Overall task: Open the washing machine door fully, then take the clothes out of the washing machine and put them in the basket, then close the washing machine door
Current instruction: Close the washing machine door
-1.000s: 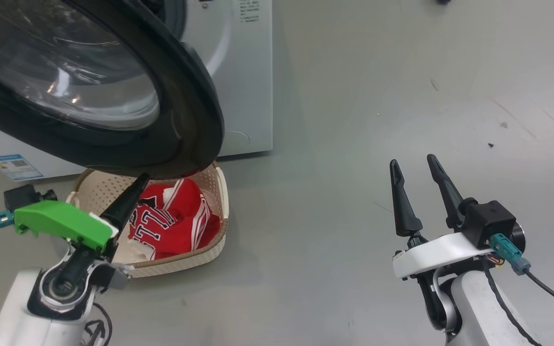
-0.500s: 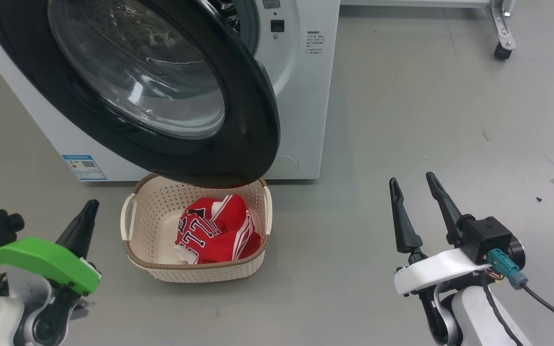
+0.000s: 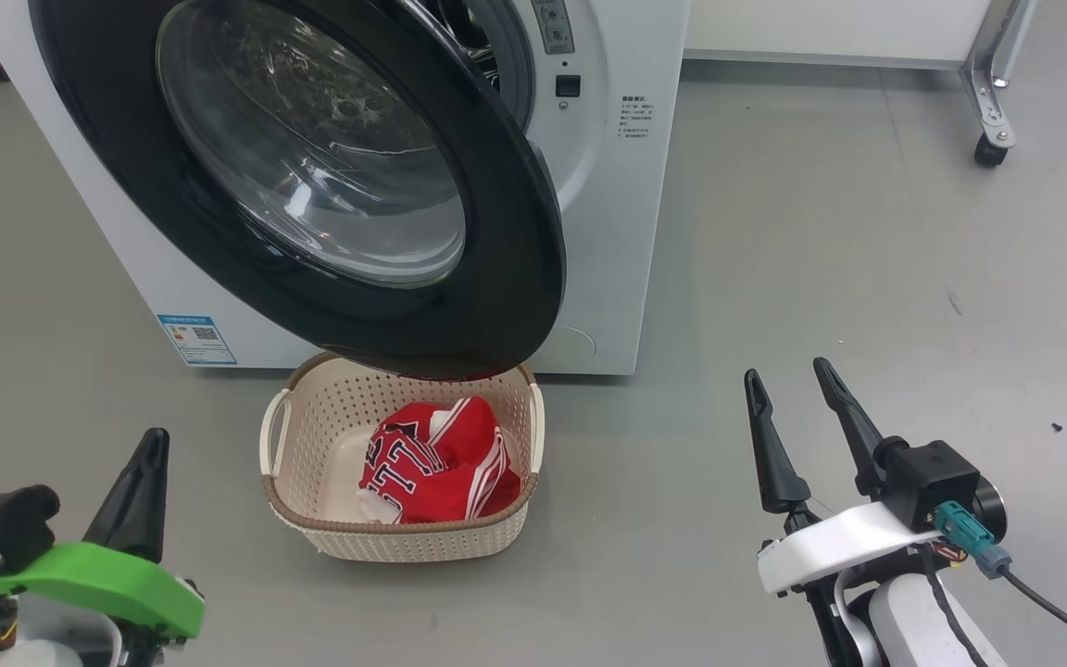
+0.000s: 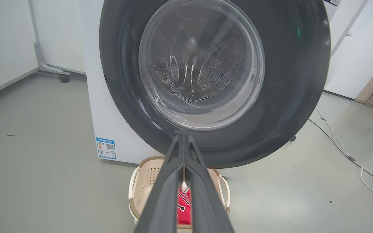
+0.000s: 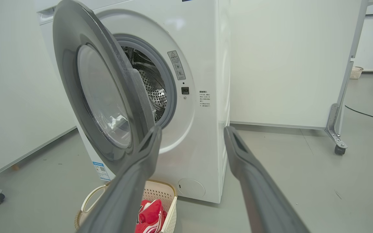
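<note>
The white washing machine [image 3: 626,185] stands ahead with the washing machine door [image 3: 515,232] swung partway out, its black rim hanging over the far edge of the basket [image 3: 311,435]. The red clothes [image 3: 441,459] lie in the basket's right half. My left gripper [image 3: 154,443] is shut and empty, low at the left and apart from the basket. In the left wrist view it [image 4: 182,138] points at the door [image 4: 296,81]. My right gripper [image 3: 785,371] stands open and empty at the lower right. Between the right gripper's [image 5: 193,129] fingers I see the machine's white front.
A blue label [image 3: 198,339] sits low on the machine's front. A white panel on a castor wheel [image 3: 990,153] stands at the back right. A cable [image 4: 342,145] runs along the grey floor to the machine's right in the left wrist view.
The head camera has risen and pulled back, so the whole picture has shifted. My shut left gripper has come away from the basket's rim, down to the left. The right gripper keeps its pose.
</note>
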`<state>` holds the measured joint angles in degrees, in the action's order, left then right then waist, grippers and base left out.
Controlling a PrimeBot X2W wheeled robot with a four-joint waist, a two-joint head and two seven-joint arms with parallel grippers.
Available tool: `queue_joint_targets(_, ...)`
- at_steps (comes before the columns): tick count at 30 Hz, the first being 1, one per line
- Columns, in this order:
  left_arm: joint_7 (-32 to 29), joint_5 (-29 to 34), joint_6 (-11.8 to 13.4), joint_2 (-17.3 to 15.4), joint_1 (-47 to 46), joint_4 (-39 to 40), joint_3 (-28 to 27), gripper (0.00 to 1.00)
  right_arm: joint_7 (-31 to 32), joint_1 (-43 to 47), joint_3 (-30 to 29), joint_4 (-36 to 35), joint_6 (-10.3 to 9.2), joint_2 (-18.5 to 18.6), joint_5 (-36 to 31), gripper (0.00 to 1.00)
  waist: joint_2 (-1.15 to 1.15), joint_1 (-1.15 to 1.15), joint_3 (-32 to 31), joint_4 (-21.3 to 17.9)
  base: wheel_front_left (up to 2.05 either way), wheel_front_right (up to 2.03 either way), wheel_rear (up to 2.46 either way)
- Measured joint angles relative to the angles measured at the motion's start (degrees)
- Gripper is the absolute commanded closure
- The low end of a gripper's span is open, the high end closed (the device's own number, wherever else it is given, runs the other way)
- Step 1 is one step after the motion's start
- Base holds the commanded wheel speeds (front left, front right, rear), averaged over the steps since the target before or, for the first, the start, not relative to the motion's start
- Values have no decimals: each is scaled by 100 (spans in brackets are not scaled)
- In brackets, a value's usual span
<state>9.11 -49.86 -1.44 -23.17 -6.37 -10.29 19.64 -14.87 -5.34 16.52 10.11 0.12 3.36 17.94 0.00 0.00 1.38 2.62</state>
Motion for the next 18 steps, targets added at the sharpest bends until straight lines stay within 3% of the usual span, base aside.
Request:
queue_joint_targets(6, 450, 386, 133, 51, 215, 10, 120, 100, 0, 16, -13, 1, 33, -3, -1, 0, 0, 0, 9, 10, 0, 0, 0)
queue_joint_targets(7, 505, 447, 186, 66, 260, 10, 115, 67, 0, 20, -15, 2, 33, -4, -1, 0, 0, 0, 9, 10, 0, 0, 0)
queue_joint_targets(8, 515, 510, 243, 73, 298, 5, 111, 0, 0, 23, -19, 2, 33, -4, -1, 0, 0, 0, 9, 10, 0, 0, 0)
queue_joint_targets(18, 513, 777, 399, 147, 426, 40, 91, 0, 0, 92, -35, 18, 76, -10, -1, 0, 0, 0, -2, -9, 0, 0, 0)
